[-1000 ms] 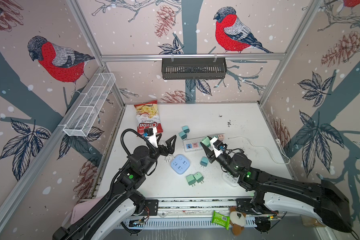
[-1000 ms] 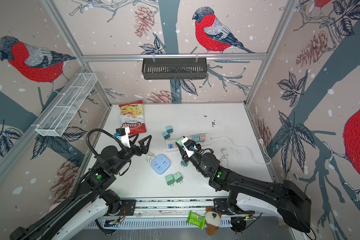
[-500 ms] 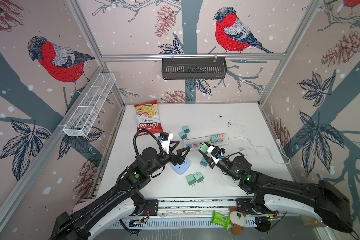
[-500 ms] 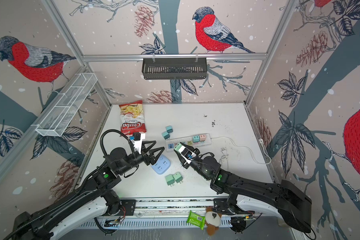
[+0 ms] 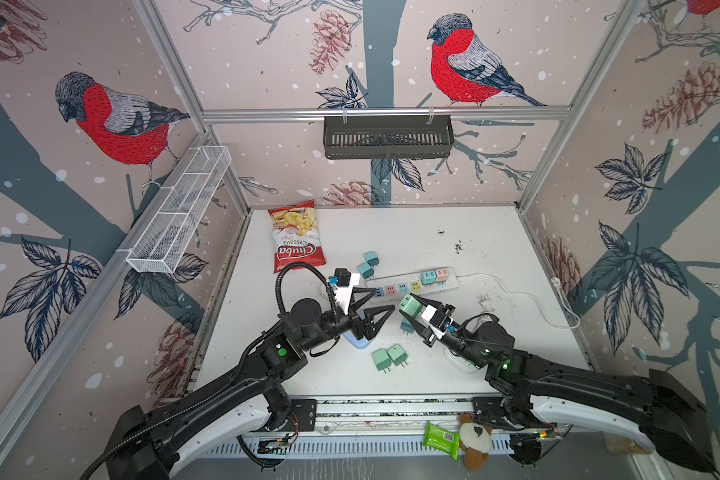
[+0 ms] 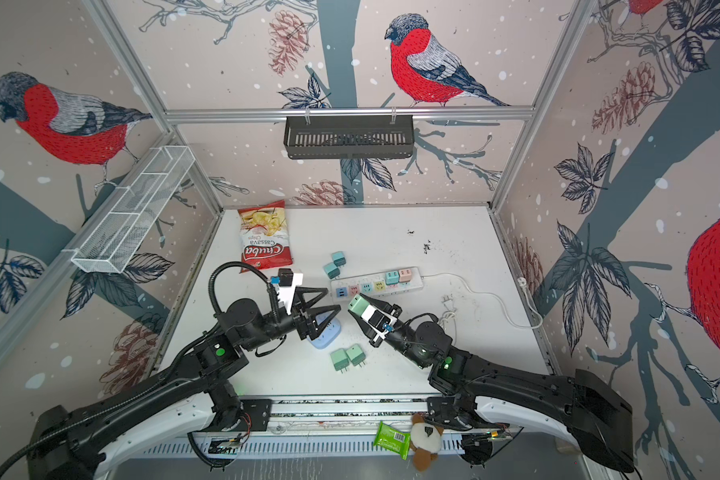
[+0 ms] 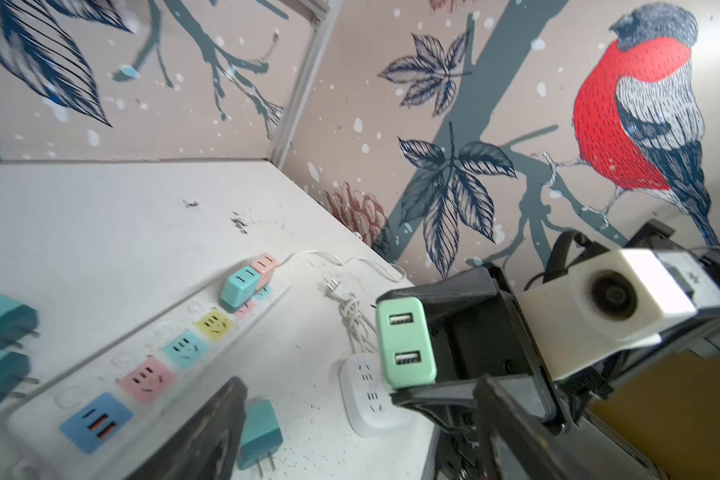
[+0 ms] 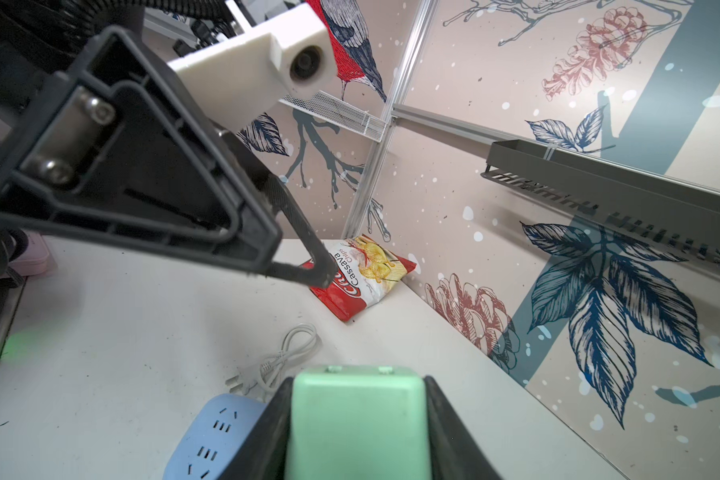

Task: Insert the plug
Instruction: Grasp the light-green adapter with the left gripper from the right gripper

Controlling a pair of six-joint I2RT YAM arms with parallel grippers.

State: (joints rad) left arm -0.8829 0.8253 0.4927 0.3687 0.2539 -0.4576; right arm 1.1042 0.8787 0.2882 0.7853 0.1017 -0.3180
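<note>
Plug [image 5: 410, 306] clamped in right gripper [image 5: 408, 308], USB face toward left gripper [image 5: 384, 300], which stands spread apart

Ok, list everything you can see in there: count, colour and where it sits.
table: one, white, floor of the cell
chip bag: one, red and white, back left
strip: one, white, coloured sockets, mid-table
plugs in strip: two, teal and pink, cable end
loose plugs: five, teal or green; two behind strip, one in front of it, two nearer front edge
blue socket: one, left of front plugs
white socket: one, right of front plugs, partly hidden
basket: one, white wire, left wall
shelf: one, black, back wall
packet: one, green, front rail
toy: one, brown and white, beside packet
left tool: one, black, open, empty
right tool: one, black, shut on mint plug
</note>
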